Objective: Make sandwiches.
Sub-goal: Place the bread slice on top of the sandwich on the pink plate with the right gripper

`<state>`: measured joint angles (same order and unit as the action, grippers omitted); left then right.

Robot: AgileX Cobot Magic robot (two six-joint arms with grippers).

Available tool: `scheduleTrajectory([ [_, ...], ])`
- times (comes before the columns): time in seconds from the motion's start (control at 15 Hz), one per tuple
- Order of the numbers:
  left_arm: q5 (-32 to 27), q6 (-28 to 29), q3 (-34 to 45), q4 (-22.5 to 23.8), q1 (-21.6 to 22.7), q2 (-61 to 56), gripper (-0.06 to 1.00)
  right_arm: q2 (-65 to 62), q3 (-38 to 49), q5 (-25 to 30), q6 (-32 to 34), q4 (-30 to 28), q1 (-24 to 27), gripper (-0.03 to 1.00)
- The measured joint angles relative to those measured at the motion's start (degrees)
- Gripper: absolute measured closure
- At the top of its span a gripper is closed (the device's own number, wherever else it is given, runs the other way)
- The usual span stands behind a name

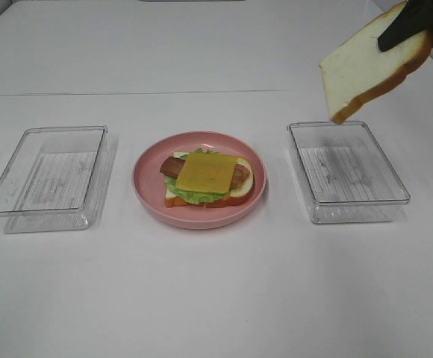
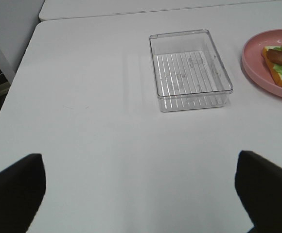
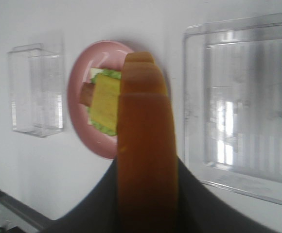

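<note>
Clear trays sit bare; right gripper pinches bread slice, left gripper spread.

Little of the robot shows. At the far right of the high view, the right gripper is a small black angular shape, matte, with no visible markings, screws or cables; the rest of its arm is cut off by the frame edge.

In the left wrist view, the left gripper appears as two dark, near-black blocks with blunt rounded corners, plain and unmarked.

In the right wrist view, the right gripper's jaws read as dark grey-black curved surfaces, smooth and blurred from closeness. No labels, wiring or fasteners can be made out anywhere.
</note>
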<state>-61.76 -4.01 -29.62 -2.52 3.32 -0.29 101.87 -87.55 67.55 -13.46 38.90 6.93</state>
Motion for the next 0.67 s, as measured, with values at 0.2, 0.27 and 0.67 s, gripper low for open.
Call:
scheduleTrajectory([
  [0.2, 0.00, 0.00, 0.00, 0.00, 0.00, 0.00, -0.04, -0.63, 6.82, -2.06, -8.14, 14.73, -0.17, 0.74],
  [0.27, 0.00, 0.00, 0.00, 0.00, 0.00, 0.00, -0.04, 0.34, 7.68, -2.23, -10.20, 18.51, -0.92, 0.74],
  [0.67, 0.00, 0.00, 0.00, 0.00, 0.00, 0.00, -0.04, 14.78, 2.98, -5.16, -14.67, 25.61, -11.52, 0.74],
])
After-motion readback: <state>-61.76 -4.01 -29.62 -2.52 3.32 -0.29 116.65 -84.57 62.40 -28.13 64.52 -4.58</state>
